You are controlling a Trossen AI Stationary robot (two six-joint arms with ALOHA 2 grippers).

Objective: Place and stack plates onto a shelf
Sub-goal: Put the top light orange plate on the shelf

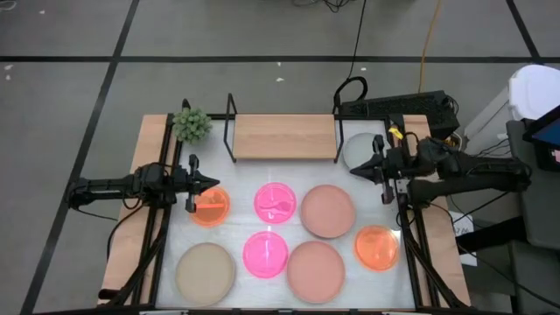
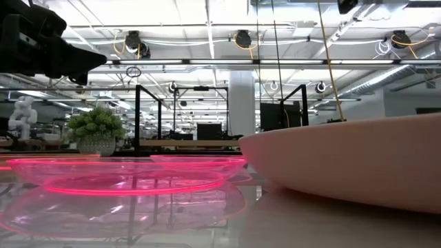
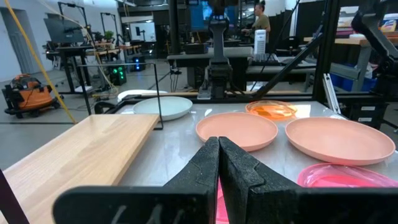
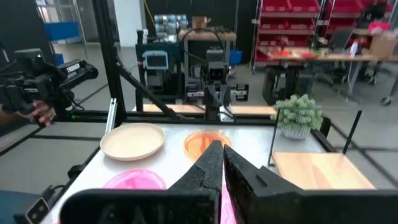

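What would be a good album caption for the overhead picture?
Eight plates wait on the white table before an empty wooden shelf, both grippers shut.

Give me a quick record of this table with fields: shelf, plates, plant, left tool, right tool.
shelf: wooden shelf on a black wire frame at the table's far edge, nothing on it
plates: eight on the white table, none stacked; pale grey plate just right of the shelf
plant: small potted plant left of the shelf
left tool: left tool shut, empty, over the left orange plate
right tool: right tool shut, empty, over the pale grey plate
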